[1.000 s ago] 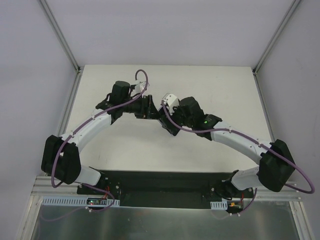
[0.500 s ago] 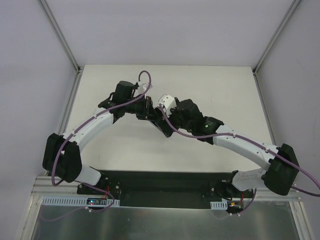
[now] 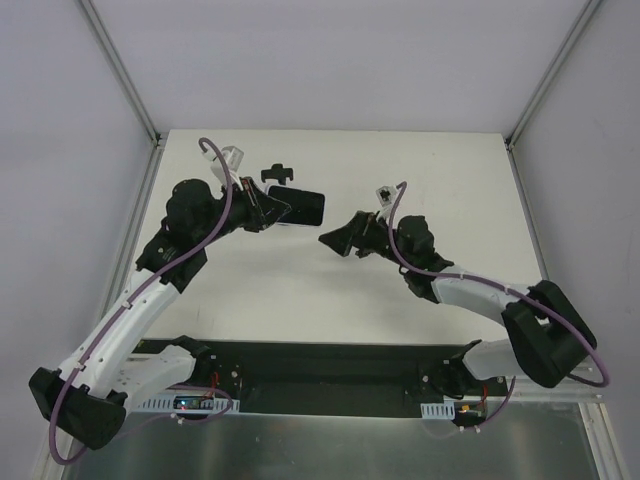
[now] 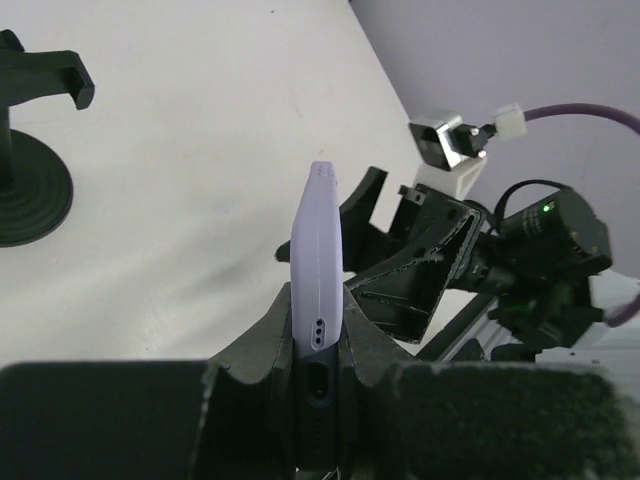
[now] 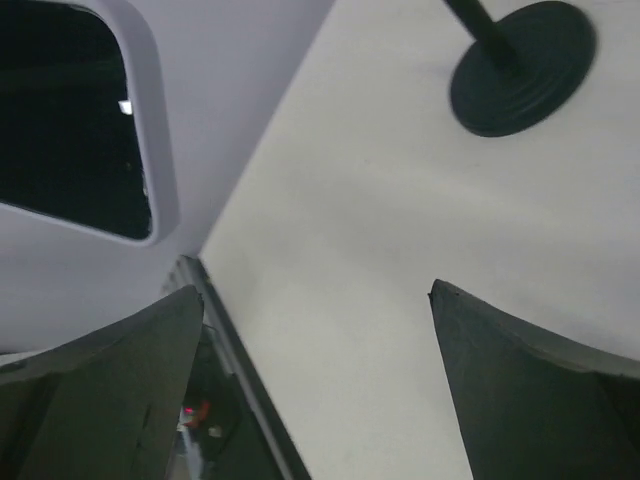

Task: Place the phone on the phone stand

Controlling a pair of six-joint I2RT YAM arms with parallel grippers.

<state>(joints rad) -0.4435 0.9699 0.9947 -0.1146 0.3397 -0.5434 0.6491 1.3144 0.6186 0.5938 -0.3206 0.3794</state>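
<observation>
Broadly, the white table fills the scene, and the phone stand sits upright on its far half, left of centre. The left arm reaches up from the near-left corner and ends just near-left of the stand. The right arm bends in from the near-right and stops to the stand's near-right, well apart from it.

The right gripper points back toward the stand, its two fingers spread wide with nothing between them. In its own wrist view only bare table shows in that gap, with the stand's disc base beyond.

The left gripper is clenched on the phone, pinching it at one short end. The rest of the phone sticks out to the right, lifted off the table. From overhead the phone hangs just on the near side of the stand, slightly to its right, dark screen facing up, and the two do not touch. In the left wrist view the phone shows edge-on, a pale strip squeezed between the black fingers. In that view the stand is off to the phone's left, its forked cradle holding nothing.
</observation>
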